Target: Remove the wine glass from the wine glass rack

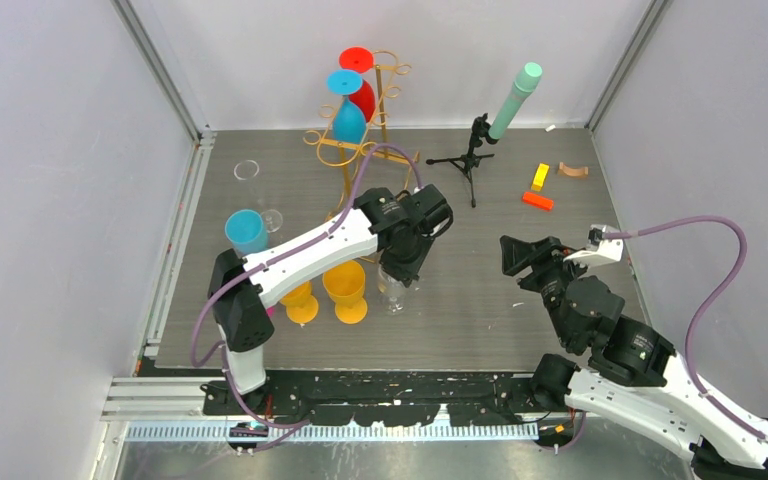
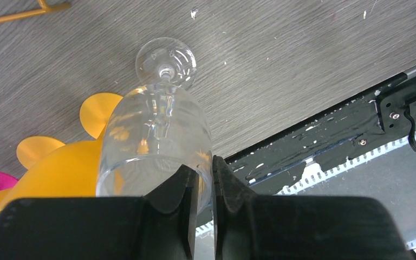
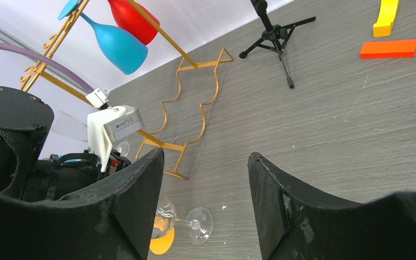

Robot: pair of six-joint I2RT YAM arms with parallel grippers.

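Top external: my left pincer (image 1: 397, 272) holds the clear stemmed wine glass (image 1: 392, 292) upright on the grey wood-grain surface (image 1: 460, 320), well apart from the tall gold wire rack (image 1: 380, 100).

Left wrist: my jaws are pinched on its rim wall, probably to steady it. Its foot touches down, and yellow plastic goblets (image 2: 59, 168) crowd beside it.

Right wrist: my right pincer (image 3: 206, 162) stands apart, empty.

Clear wine glass (image 2: 154, 135) upright, apart from tall gold wire rack (image 1: 338, 152)
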